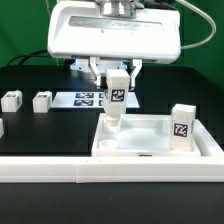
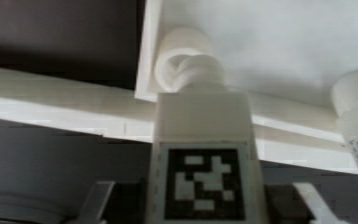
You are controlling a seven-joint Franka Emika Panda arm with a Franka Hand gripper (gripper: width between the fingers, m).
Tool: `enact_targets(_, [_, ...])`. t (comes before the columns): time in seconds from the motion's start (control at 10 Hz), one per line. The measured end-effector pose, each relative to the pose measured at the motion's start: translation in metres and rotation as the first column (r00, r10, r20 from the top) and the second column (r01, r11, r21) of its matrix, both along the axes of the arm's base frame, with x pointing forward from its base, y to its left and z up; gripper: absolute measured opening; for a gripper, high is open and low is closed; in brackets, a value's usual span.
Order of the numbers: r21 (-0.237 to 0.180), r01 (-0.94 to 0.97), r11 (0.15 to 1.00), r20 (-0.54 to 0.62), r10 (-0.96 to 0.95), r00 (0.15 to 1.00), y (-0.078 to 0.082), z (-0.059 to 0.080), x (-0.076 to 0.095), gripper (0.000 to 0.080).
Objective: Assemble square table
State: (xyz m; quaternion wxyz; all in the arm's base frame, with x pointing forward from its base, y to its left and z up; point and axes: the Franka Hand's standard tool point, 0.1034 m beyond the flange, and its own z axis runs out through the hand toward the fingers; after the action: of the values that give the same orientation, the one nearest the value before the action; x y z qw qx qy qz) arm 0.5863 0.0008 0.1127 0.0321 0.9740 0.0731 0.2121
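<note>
My gripper [image 1: 116,84] is shut on a white tagged leg [image 1: 115,104] and holds it upright. The leg's lower end is above the near-left corner of the white square tabletop [image 1: 150,140], which lies flat with its rim up. In the wrist view the held leg [image 2: 202,140] fills the middle between my gripper's [image 2: 202,206] fingers [image 2: 108,200]. Its far end is still above a corner socket [image 2: 188,68] of the tabletop [image 2: 282,35]. A second leg [image 1: 181,123] stands on the tabletop at the exterior view's right and also shows in the wrist view [image 2: 355,120].
Two more white legs [image 1: 12,100] [image 1: 41,100] lie on the black table at the exterior view's left. The marker board [image 1: 84,98] lies behind my gripper. A long white rail fence [image 1: 60,170] runs along the front and shows in the wrist view [image 2: 51,95].
</note>
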Motion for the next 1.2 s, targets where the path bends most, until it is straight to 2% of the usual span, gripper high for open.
enact_targets(0.4, [-0.002,-0.003,1.0,-0.007,0.003,1.0,-0.001,-0.002,0.001,0.029])
enact_targets(0.6, [0.0,0.001,1.0,-0.013,-0.001,1.0,-0.005,-0.002,0.016,0.029])
enact_targets(0.9, [-0.001,-0.002,1.0,-0.02,0.002,1.0,-0.004,-0.009,0.03,0.029])
enact_targets(1.2, [-0.007,-0.001,1.0,-0.028,0.0,1.0,-0.006,-0.02,0.027,0.029])
